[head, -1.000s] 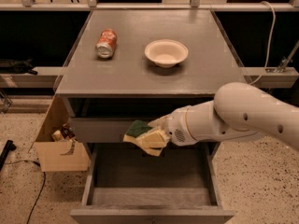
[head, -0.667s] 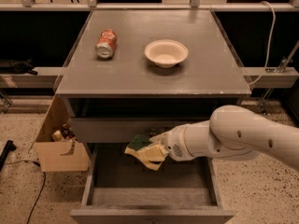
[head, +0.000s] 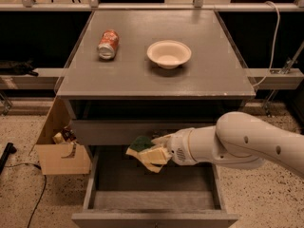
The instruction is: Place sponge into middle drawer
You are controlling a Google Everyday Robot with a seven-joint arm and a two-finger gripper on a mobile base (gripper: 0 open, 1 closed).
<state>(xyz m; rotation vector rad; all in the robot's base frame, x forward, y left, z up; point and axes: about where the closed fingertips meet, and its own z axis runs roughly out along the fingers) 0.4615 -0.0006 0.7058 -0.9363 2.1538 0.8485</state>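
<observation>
Closest to the camera, the middle drawer is pulled out wide, with its grey front edge along the bottom of the shot and the pale worn floor showing inside. Hanging over the back-left part of that drawer is the gripper, and its fingers are clamped on the sponge, green scouring side up and yellow foam underneath. The sponge looks like it's in the air above the drawer floor rather than resting on it, just under the lower edge of the upper drawer front, which is closed. The chunky white arm reaches in from the right side of the frame. Off to the left of the cabinet there's an open cardboard box sitting on the speckled floor, with some small stuff inside that's hard to make out. Further back, up on the grey surface, a pale bowl sits roughly in the middle and a red-orange soda can lies on its side to the left of it, well apart. A light cable runs down behind the right edge.
</observation>
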